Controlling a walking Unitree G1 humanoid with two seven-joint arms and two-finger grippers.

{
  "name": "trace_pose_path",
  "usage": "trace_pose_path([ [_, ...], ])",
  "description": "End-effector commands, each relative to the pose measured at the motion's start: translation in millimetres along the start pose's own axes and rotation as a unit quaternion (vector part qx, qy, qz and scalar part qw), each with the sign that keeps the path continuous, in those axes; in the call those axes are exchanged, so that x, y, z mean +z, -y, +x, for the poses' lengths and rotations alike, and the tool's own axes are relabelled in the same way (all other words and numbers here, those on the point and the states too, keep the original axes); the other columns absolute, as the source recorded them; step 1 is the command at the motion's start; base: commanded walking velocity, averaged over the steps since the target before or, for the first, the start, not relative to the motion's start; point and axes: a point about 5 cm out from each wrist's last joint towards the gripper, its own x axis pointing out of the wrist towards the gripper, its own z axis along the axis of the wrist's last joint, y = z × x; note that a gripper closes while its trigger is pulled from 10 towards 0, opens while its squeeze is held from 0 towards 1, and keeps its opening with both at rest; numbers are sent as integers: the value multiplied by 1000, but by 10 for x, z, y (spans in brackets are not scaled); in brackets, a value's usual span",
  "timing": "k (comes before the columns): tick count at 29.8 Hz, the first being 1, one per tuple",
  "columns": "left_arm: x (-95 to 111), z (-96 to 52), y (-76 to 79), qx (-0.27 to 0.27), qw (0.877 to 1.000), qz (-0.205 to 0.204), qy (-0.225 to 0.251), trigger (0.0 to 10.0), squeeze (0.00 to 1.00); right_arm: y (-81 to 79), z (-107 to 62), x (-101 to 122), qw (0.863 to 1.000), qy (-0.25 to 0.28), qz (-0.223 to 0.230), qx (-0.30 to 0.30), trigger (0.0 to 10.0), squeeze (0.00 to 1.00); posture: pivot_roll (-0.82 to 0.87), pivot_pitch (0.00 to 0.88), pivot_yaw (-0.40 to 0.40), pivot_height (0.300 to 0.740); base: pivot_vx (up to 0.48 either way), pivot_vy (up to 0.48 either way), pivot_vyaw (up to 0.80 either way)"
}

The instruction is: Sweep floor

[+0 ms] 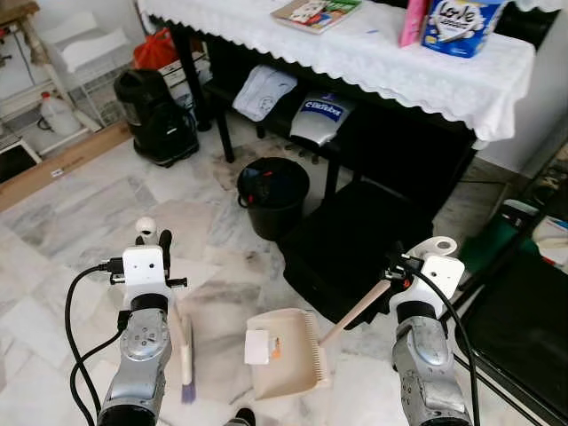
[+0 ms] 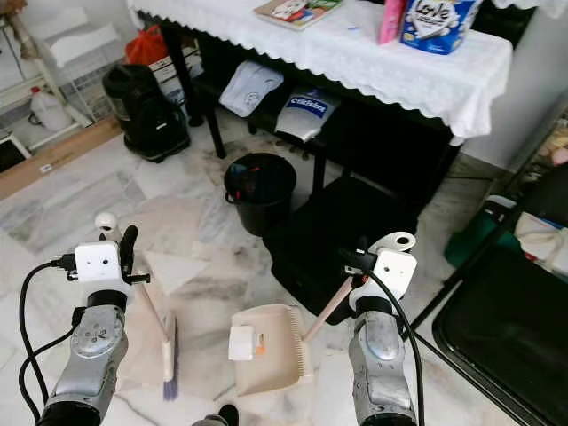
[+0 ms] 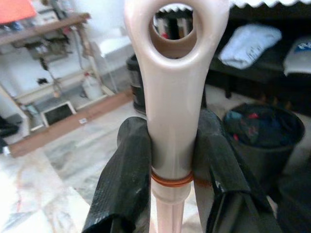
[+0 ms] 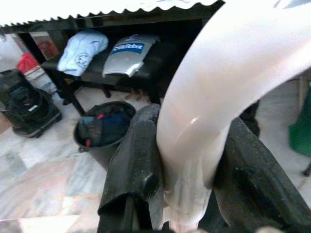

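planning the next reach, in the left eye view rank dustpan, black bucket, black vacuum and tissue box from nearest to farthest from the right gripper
From the right gripper:
1. Dustpan, held by its handle, pan on the floor to its left.
2. Black bucket, ahead and left.
3. Tissue box, up on the table.
4. Black vacuum, far left by the shelves.

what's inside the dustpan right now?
A white paper scrap with an orange bit beside it lies in the dustpan. What the paper covers cannot be seen.
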Motion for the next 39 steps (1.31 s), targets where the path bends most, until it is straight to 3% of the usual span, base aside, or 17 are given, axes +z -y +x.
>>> trace_pose_path([
  [1, 65, 24, -1, -1, 1000, 1, 15, 10000, 0, -27, 17, 55, 1000, 17, 8, 5, 10000, 0, -10, 107, 29, 740, 0, 405, 800],
  [6, 68, 23, 10, -4, 1000, 1, 16, 10000, 0, -29, 18, 55, 1000, 17, 9, 7, 10000, 0, -11, 107, 29, 740, 0, 480, 800],
  [17, 66, 20, 49, -7, 1000, -1, 16, 10000, 0, -18, 28, 54, 1000, 18, 9, 10, 10000, 0, -14, 102, 20, 740, 0, 0, 800],
  [39, 41, 12, -16, 5, 1000, 10, 9, 10000, 0, -41, 38, 51, 1000, 17, 4, 17, 10000, 0, -12, 96, 19, 740, 0, 0, 764],
])
